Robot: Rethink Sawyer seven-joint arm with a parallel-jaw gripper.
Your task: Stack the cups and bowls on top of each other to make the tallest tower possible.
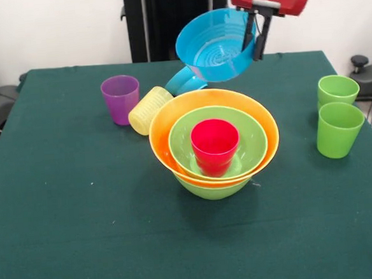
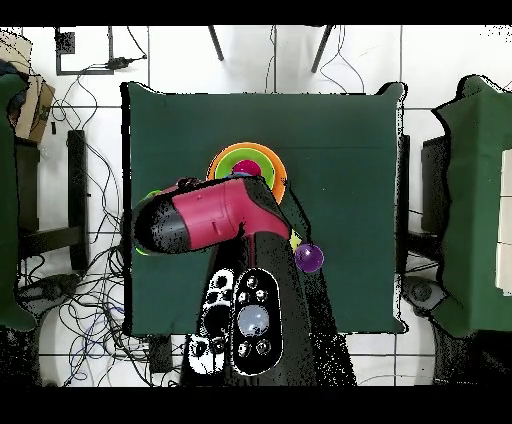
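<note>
Gripping the round blue plastic bowl (image 1: 216, 45) by its rim, tilted high behind the nested tower (image 1: 214, 144) at the counter's (image 1: 84, 236) centre, the hand (image 1: 256, 35) is risking a skewed drop toppling the red plastic cup (image 1: 215, 145).

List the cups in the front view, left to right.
Purple cup → yellow cup, tipped against the orange bowl → red cup inside the tower → two green cups at the right; their order overlaps.
</note>
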